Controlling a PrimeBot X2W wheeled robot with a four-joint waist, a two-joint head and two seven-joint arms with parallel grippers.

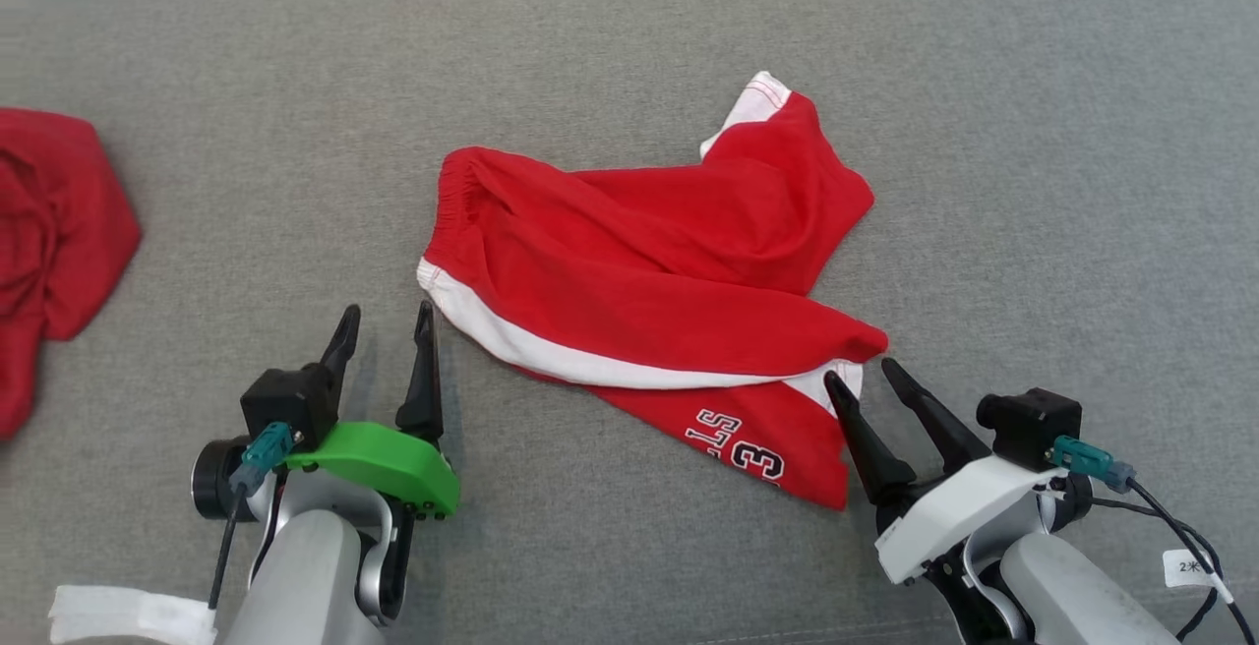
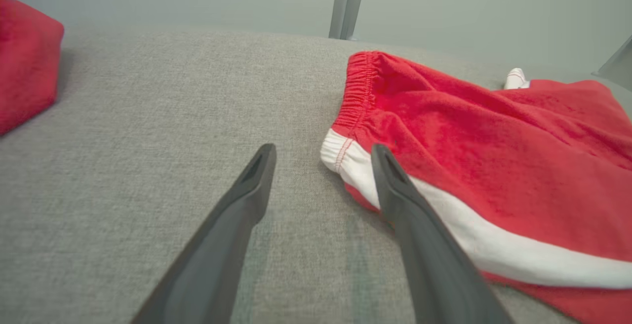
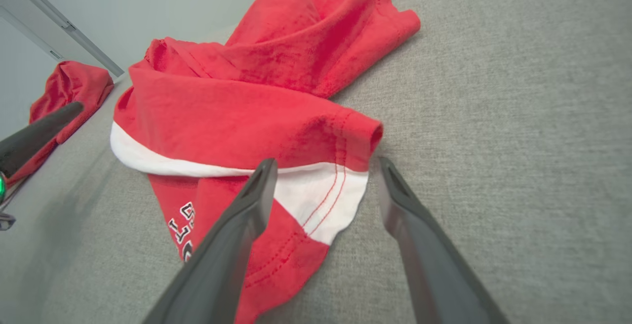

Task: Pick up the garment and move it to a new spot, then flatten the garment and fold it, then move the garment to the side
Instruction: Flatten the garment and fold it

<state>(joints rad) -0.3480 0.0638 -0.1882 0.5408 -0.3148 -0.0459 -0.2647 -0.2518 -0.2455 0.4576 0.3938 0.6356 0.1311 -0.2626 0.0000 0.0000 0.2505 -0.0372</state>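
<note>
Support: we see a grey upholstered surface [image 1: 246, 134] carrying everything in the scene.
Task object: the garment [image 1: 649, 301], a pair of red shorts, lies near the middle of the surface, closer to its near edge than to its far one. It is rumpled, with one leg thrown across the other and the white side stripe and printed number towards the near side.
Left arm: the left gripper [image 1: 386, 313] stands with jaws spread and empty, one fingertip just beside the waistband corner (we cannot tell whether it touches the cloth).
Right arm: the right gripper [image 1: 861, 373] is likewise spread wide and holds nothing; its fingers straddle the white hem corner of the near leg.
Bystander: a second red cloth [image 1: 49, 232] sits bunched at the left edge, well apart from the garment.
Progress: we judge the relocation probably done and the flattening in hand, since the shorts are neither flat nor folded. Spreading, folding and the move to the side remain.
Containers: we find none to describe; both cloths rest directly on the upholstery.
</note>
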